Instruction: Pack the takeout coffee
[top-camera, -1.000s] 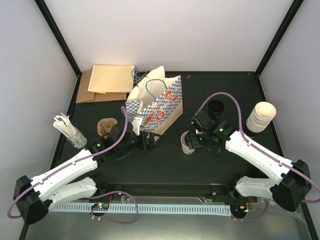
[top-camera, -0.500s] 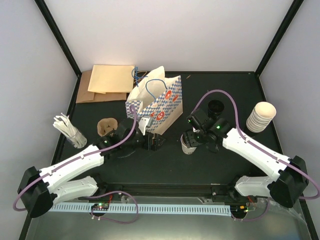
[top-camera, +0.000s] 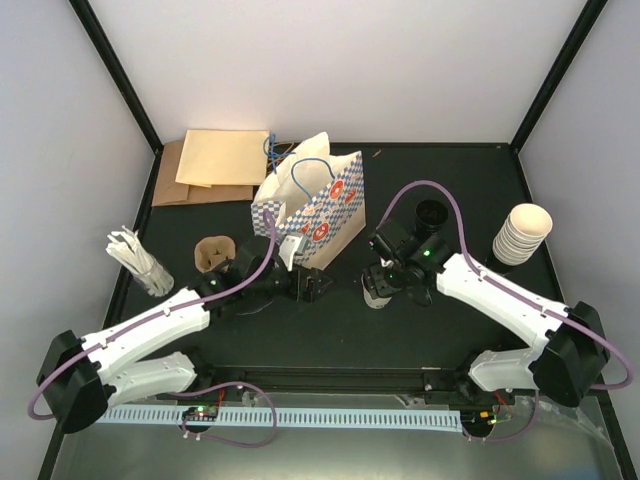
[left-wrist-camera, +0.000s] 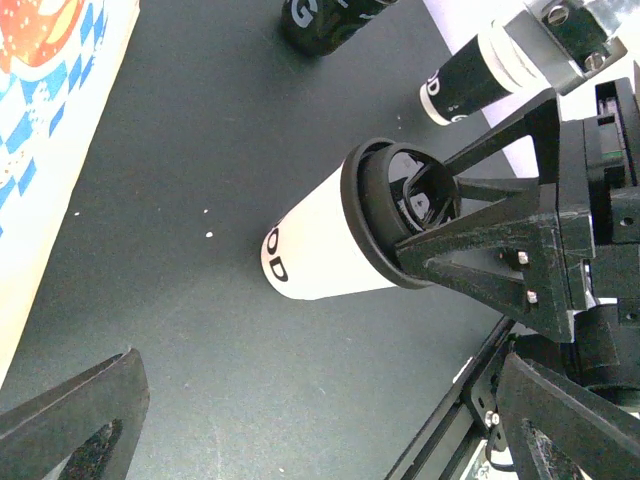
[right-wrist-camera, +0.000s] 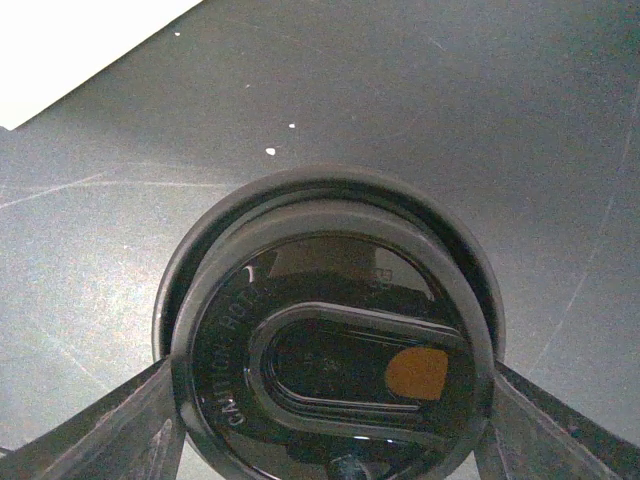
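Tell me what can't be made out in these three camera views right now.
Left wrist view: the right tool covers part of the lid, so whether it sits fully on the cup is unclear. The cup's print curves out of sight.
Right wrist view: the lid hides the cup beneath.
Top view: the bag has walls that hide its bottom, and the cup is too small for detail.

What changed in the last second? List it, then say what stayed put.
The left gripper, open and empty, slid right past the bag's near side, toward the cup. The right gripper shifted slightly left, bringing the black lid over the cup's rim, and it keeps hold of the lid. The bag, cup, cup stack and brown sleeve stayed put.
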